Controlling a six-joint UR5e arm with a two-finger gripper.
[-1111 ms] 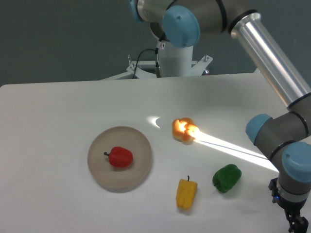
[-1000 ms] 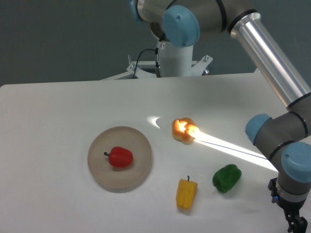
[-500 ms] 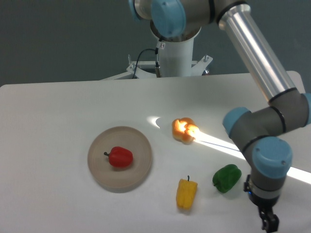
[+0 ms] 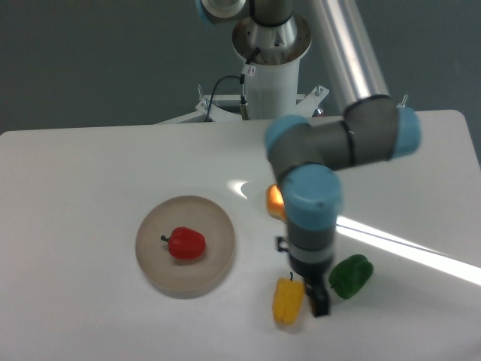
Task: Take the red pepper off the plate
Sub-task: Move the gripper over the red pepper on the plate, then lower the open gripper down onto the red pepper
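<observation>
The tool (image 4: 318, 299) hangs low over the front of the table (image 4: 75, 173), its dark fingers pointing down between the yellow pepper (image 4: 287, 300) and the green pepper (image 4: 350, 275); the view is too small and dark to tell whether the fingers are wide or narrow, and nothing can be seen held in them. The yellow pepper lies just to the left of the fingers, so close that it seems to touch or overlap them in this view, while the green pepper sits just to the right, in full view. Above the tool, the grey wrist with its blue caps rises and covers most of the orange pepper (image 4: 273, 200), of which only a lit sliver shows at the wrist's left edge. A bright streak of light runs across the table to the right of the arm. The red pepper (image 4: 186, 243) lies well to the left, apart from the tool, resting near the middle of the beige plate (image 4: 156, 277) with its dark stem pointing left. Between the tool and the plate the table surface carries only the yellow pepper.
</observation>
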